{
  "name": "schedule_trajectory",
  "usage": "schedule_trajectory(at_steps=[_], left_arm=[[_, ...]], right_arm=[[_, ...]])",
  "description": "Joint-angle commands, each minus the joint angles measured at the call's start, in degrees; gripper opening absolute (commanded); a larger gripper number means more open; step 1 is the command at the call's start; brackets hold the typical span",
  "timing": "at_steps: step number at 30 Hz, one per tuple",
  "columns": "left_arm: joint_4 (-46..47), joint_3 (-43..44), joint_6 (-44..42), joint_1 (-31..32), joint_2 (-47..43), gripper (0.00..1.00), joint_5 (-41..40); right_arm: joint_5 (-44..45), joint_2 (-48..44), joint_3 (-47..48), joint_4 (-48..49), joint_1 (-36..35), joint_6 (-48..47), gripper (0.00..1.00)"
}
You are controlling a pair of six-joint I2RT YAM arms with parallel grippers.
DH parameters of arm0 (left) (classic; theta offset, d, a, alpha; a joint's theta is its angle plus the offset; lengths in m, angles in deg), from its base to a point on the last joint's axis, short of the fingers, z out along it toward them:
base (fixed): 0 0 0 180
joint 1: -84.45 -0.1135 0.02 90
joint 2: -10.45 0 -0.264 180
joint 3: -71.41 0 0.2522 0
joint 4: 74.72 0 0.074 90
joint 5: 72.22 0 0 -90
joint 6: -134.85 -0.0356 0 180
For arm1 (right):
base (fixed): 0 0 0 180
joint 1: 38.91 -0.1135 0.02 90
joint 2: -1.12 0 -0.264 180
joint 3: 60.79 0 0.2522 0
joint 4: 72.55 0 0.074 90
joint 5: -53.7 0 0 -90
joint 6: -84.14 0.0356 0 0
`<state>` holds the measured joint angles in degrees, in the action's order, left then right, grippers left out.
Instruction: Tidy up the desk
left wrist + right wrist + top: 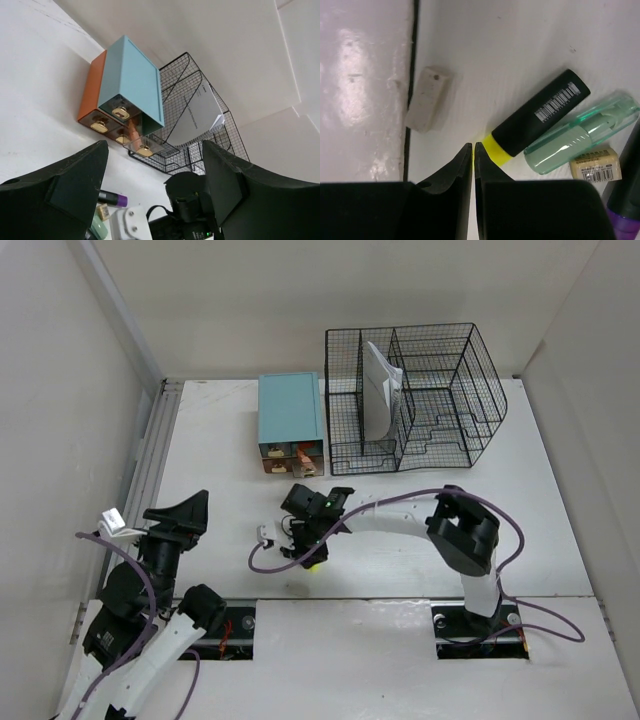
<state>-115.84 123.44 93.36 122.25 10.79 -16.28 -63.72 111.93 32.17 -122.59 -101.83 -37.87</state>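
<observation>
The white desk (520, 530) holds a cluster of small items near its front middle. In the right wrist view a black highlighter with a yellow cap (537, 114) lies beside a translucent green case (580, 132), a barcoded eraser (596, 164) and a purple-tipped marker (625, 205). My right gripper (473, 146) is shut and empty, with its tips on the desk right beside the yellow cap. It also shows in the top view (311, 552). My left gripper (188, 512) is open and empty, raised to the left of the cluster.
A teal drawer box (290, 415) with one upper drawer pulled open (142, 145) stands at the back. A black wire rack (415, 400) holding paper is beside it. A white eraser (427, 99) lies by the desk seam.
</observation>
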Motion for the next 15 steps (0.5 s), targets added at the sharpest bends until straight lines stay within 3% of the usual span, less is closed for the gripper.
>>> schedule_trajectory(at_steps=[1, 15], left_arm=[[-1.7, 0.9, -1.1, 0.3, -10.4, 0.73, -1.5], [-1.7, 0.4, -1.1, 0.3, -10.4, 0.73, -1.5]], right_arm=[[3.4, 1.8, 3.7, 5.3, 1.2, 7.1, 0.11], [6.8, 5.3, 8.7, 5.9, 1.2, 9.3, 0.15]])
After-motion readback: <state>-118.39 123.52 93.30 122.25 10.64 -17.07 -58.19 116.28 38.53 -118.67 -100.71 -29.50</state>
